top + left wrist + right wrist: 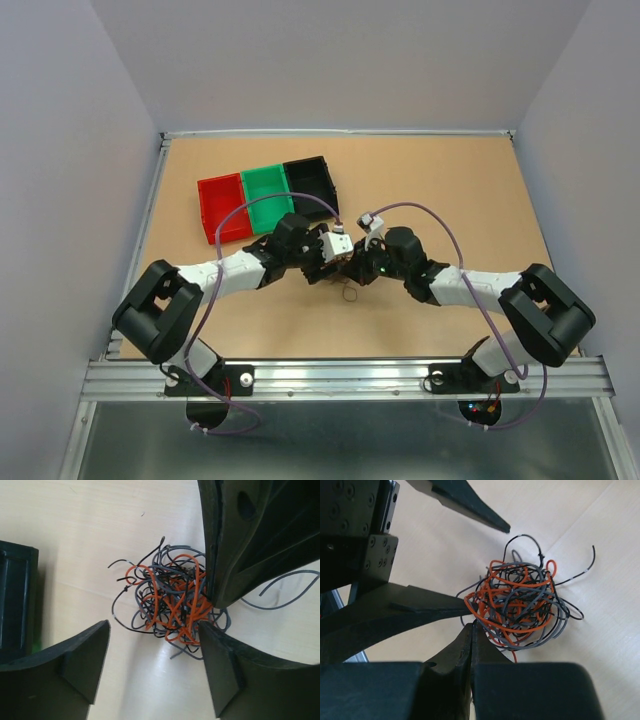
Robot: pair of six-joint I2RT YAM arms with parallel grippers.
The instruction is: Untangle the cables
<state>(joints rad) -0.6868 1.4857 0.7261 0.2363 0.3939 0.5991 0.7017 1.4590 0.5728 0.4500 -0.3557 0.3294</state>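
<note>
Since the counter (pixel 480 200) action is all midway along, toward its near edge, I'd call this the grab step: left end effector (pixel 154 630) spread around the cables (pixel 520 600), right end effector (pixel 471 627) shut at the clump's rim. Next, left closes on one loop.

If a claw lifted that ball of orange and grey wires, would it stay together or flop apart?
The cables would probably rise as one lump, since the strands loop through each other. Loose ends sticking out would likely dangle. Being so thin, they look very light.
</note>
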